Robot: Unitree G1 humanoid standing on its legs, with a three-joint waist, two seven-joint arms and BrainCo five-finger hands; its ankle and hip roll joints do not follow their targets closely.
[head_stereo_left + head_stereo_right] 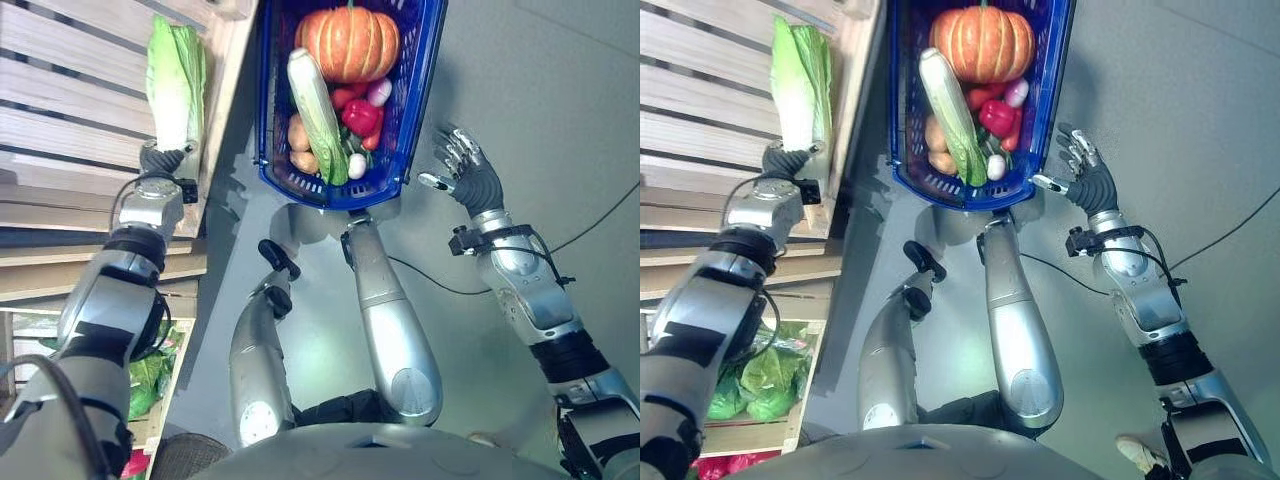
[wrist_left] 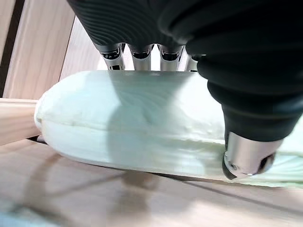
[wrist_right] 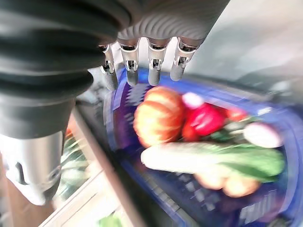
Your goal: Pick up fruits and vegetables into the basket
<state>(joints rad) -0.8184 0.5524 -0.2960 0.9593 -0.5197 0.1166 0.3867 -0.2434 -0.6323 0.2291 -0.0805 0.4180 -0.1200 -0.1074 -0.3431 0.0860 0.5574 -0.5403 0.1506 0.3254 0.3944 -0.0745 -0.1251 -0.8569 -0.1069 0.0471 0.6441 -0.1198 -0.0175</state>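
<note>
Lying lengthwise on the slatted wooden shelf [image 1: 60,120], the cabbage [image 1: 175,80] is pointing its pale stem at the left hand [image 1: 160,158], whose fingers [image 2: 142,51] are curling over it, thumb opposite. Blue basket [image 1: 275,110] is sitting just beside; right hand [image 1: 465,165] is hovering spread, holding nothing.

No readable text, label, number or sign found in any view. Blue basket [image 1: 425,80], wooden crate slats [image 1: 70,130] and produce carry no legible marking.
</note>
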